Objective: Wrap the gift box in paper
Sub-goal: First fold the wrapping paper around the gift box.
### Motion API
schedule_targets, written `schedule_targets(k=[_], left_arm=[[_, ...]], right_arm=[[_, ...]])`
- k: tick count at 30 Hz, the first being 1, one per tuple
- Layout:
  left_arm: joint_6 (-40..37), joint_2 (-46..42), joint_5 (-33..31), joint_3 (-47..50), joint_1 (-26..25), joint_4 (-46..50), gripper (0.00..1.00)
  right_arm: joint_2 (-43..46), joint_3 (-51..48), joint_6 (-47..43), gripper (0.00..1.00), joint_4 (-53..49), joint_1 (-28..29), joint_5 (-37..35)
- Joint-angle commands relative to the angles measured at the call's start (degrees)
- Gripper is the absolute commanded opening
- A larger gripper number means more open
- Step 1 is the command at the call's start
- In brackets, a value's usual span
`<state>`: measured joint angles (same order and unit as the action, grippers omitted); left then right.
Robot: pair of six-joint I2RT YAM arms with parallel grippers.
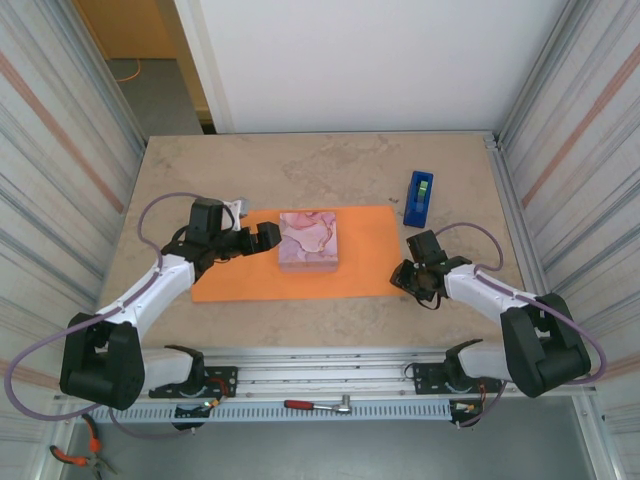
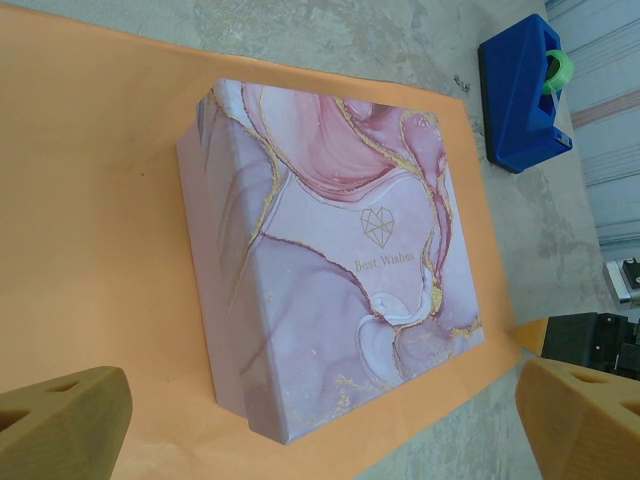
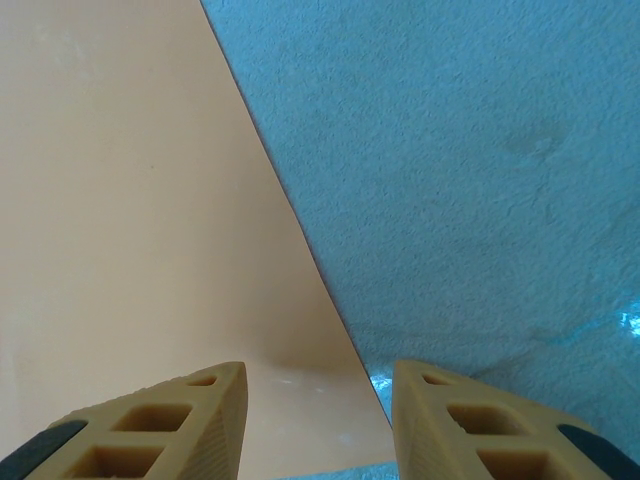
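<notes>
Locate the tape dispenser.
Top view: the blue tape dispenser stands far right on the table, just past the paper, beyond the right gripper.

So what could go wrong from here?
The right gripper straddles the flat edge of the paper; the thin sheet may slip out or crumple. The gift box lies loose with the left gripper open beside it, so tugging the paper could shift it. The tape dispenser stands close to the far right corner and might get knocked.

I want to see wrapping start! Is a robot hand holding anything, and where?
Nothing yet. The left gripper is open beside the box; the right gripper straddles the paper at its right edge, unclamped.
</notes>
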<state>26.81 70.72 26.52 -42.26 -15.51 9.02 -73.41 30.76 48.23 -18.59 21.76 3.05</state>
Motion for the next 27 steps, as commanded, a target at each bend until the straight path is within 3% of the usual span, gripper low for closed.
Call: schedule_targets(k=[1,15,27], left_arm=[[-0.31,-0.49,1.16,0.16,-0.31,-0.04,0.99],[0.09,-0.54,1.78,0.33,-0.31,-0.66,0.99],[0.13,-0.52,1.43,0.56,-0.3,-0.41,0.99]], right_arm=[[0.13,-1.54,2.43,0.42,1.21,1.96,3.63],[2.9,-2.47,2.82,0.45,2.16,2.6,2.6],[1.55,1.28,-1.02,0.49,4.85,-0.35,5.44]])
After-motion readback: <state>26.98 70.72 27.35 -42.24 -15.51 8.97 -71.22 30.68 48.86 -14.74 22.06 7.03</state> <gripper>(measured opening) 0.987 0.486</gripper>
